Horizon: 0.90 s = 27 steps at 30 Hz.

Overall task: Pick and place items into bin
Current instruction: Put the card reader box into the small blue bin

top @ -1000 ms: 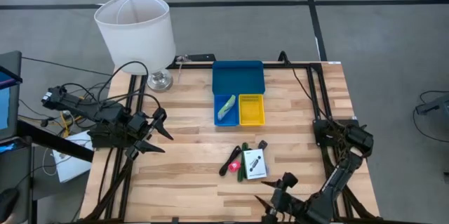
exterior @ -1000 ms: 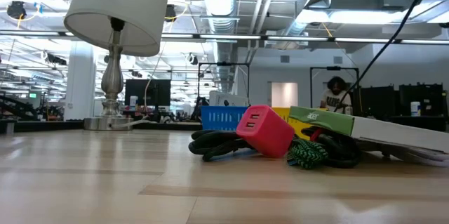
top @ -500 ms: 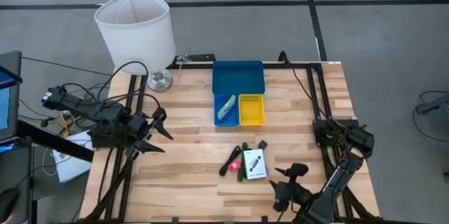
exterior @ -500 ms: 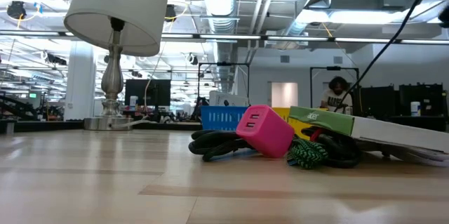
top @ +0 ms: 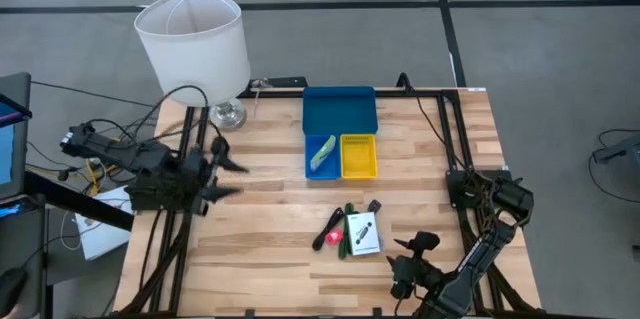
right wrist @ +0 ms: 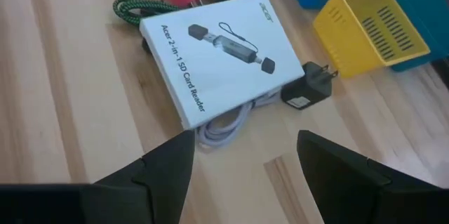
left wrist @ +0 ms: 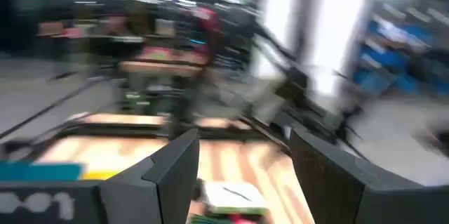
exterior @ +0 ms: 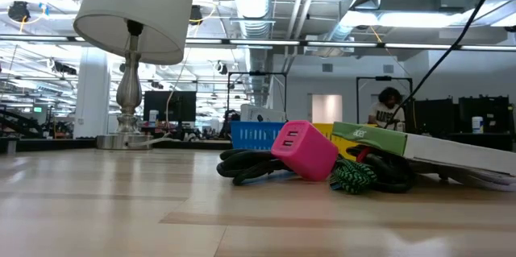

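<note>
We see the bin point(top: 340, 111) at the table's far middle: a pale green strip point(top: 322, 152) lies in its small blue tray, the yellow tray point(top: 359, 156) beside it. Remaining items, among them the white card point(top: 364, 232), lie nearer. Right gripper point(top: 408, 259) hovers beside them, jaws spread; left gripper point(top: 222, 164) open, well apart.

White box point(right wrist: 217, 55): "acer", "Acer 2-in-1 SD Card Reader" along its edge.
</note>
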Tool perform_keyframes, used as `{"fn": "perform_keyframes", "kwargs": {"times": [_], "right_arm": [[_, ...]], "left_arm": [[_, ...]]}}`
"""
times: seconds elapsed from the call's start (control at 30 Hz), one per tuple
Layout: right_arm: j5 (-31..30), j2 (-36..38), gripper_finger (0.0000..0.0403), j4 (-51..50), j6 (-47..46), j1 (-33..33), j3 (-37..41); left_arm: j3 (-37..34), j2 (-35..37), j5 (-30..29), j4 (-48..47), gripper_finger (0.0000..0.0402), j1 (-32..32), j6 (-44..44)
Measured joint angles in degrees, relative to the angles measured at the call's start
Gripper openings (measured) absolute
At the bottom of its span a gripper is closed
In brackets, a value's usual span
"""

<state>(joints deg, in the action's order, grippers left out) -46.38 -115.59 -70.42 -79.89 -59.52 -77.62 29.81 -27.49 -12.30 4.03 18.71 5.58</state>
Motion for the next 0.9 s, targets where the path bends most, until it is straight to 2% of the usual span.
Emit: {"fn": "perform_keyframes", "kwargs": {"times": [0.03, 0.1, 0.2, 0.37, 0.6, 0.73, 0.9], "right_arm": [[-0.02, 0.0, 0.0249, 0.71, -0.04, 0.17, 0.0], [-0.02, 0.0, 0.0249, 1.77, -0.04, 0.49, 0.0], [-0.04, 0.0, 0.0249, 3.59, 0.01, 1.09, 0.0], [-0.04, 0.0, 0.0249, 6.41, 0.87, 2.24, 0.0], [0.25, 0.0, 0.0249, 10.14, 4.75, 4.14, -0.82], [2.03, 0.0, 0.0249, 10.29, 10.22, 5.69, -3.83], [2.59, 0.0, 0.0249, 10.33, 15.8, 7.18, -7.14]], "left_arm": [[0.61, 1.32, -2.6, -1.53, 0.0212, -0.35, 1.62], [2.25, 4.33, -3.56, -6.13, 0.0212, -1.2, 2.85], [4.67, 9.0, 0.3, -14.94, 0.0212, -2.43, 4.37], [4.13, 15.01, 8.61, -21.37, 0.0212, -2.63, 3.57], [3.36, 17.98, 6.88, -30.56, 0.0212, -2.65, -1.49], [1.56, 18.77, 7.04, -30.09, 0.0212, -2.65, -3.34], [-6.22, 22.22, 7.35, -23.51, 0.0212, -2.65, -2.13]]}}
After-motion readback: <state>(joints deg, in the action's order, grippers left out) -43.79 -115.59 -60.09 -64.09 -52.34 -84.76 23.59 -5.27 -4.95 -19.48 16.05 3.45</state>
